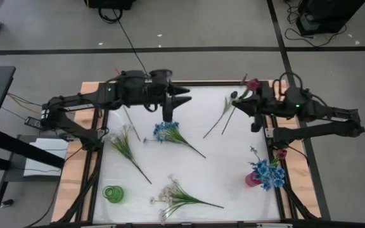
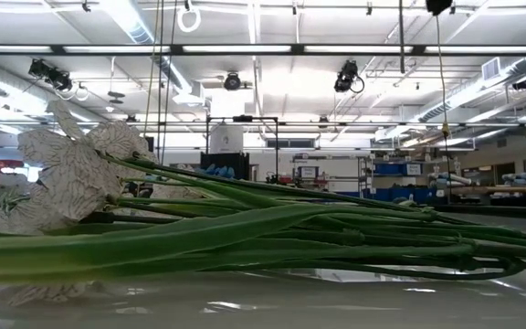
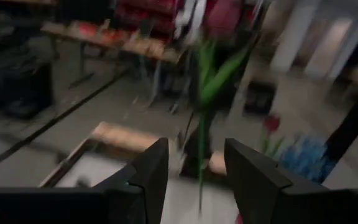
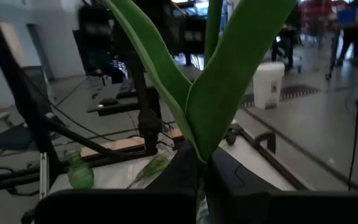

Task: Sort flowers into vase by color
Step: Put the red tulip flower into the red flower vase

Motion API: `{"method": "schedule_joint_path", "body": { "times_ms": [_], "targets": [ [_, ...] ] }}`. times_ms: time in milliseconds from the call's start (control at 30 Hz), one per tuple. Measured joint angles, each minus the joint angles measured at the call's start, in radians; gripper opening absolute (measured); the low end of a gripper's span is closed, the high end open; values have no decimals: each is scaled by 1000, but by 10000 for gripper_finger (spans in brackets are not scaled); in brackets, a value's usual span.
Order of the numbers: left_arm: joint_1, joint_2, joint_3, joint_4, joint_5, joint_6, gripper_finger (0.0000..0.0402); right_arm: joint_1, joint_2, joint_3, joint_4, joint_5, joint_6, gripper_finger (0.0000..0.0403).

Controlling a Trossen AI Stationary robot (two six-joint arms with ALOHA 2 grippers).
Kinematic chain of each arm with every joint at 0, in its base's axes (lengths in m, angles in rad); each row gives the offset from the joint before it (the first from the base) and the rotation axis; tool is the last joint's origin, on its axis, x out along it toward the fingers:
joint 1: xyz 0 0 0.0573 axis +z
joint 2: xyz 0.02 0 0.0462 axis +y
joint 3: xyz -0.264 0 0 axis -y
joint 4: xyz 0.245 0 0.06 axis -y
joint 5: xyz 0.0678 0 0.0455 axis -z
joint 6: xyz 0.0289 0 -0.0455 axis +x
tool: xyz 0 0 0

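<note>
Red tulip (image 1: 253,83) held up off the table mat (image 1: 189,190), blossom over the far right corner, stem running down into the right gripper (image 1: 256,107), whose jaws are closed on the stem just below the fork of the two leaves (image 4: 210,93). Right wrist view confirms it: fingers pinched together with the green stem rising between them.

Pink vase (image 1: 253,179) stands at the near right edge of the mat, already holding blue flowers (image 1: 268,172). Green vase (image 1: 113,194) stands at the near left corner, seemingly empty. So the tulip matches the pink vase by colour; that is where it should go.

Lying loose on the mat: a blue bunch (image 1: 166,132) near the centre, a white spray (image 1: 170,197) toward the near edge, a pale green-stemmed spray (image 1: 124,144) left of centre, one dark-budded stem (image 1: 228,107) right of centre, beside the right gripper.

Left gripper (image 1: 168,109) hovers above the far side of the mat, just beyond the blue bunch, jaws parted and holding nothing.

To do the step well: keep the grip low on the stem, carry the tulip upright, bring the stem end over the vase mouth before lowering, and avoid brushing the blue flowers already standing there
</note>
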Motion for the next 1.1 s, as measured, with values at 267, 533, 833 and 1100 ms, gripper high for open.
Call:
{"method": "schedule_joint_path", "body": {
  "times_ms": [267,533,833,1100],
  "targets": [
    [-82,-9,0,-219,-164,45,162,51,-122,0,-151,10,-82,14],
    [-17,-38,-225,97,-85,-23,162,72,-265,0,-255,163,-9,14],
    [-21,-119,-442,395,29,-18,139,72,-348,1,-260,25,-49,14],
    [-26,-158,-459,403,29,87,126,72,-358,1,-253,-52,-232,14]
  ]
}}
